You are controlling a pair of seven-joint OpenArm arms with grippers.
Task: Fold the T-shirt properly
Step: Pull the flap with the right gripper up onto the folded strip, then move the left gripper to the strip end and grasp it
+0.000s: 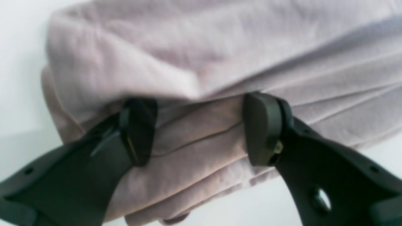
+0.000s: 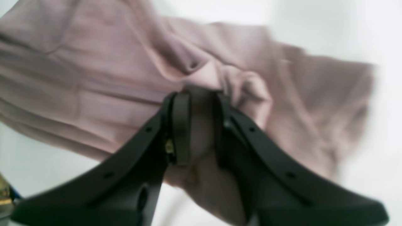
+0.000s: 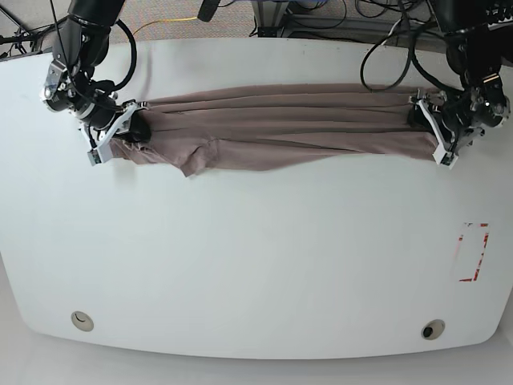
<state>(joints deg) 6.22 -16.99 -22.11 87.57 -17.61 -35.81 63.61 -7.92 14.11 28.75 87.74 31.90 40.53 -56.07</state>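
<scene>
Right now the near half of the white table (image 3: 256, 273) is lying bare of cloth, with only a red-outlined rectangle (image 3: 473, 252) marked toward one edge. Farther back, the T-shirt (image 3: 280, 128) is lying bunched into a long, narrow band, its long axis running side to side across the table, so each arm is standing at one end of it.

The right gripper (image 2: 201, 125) is sitting at the sleeve end, on the base view's left. Its jaws are standing close together with a wad of mauve cloth pinched between them, so it is holding the shirt. Beyond that grip the sleeve is splaying out loosely toward the table edge.

The left gripper (image 1: 201, 128) is sitting at the opposite end, on the base view's right. Its jaws are standing wide apart, one on each side of a thick stack of folded layers; the cloth is filling the gap, but neither pad is visibly pressing in, so I judge it open around the fabric rather than gripping it.

Since the band is lying stretched between the two grippers, the coming move is probably turning on that axis: the left jaws would need closing on their end before both ends could be carried together.
</scene>
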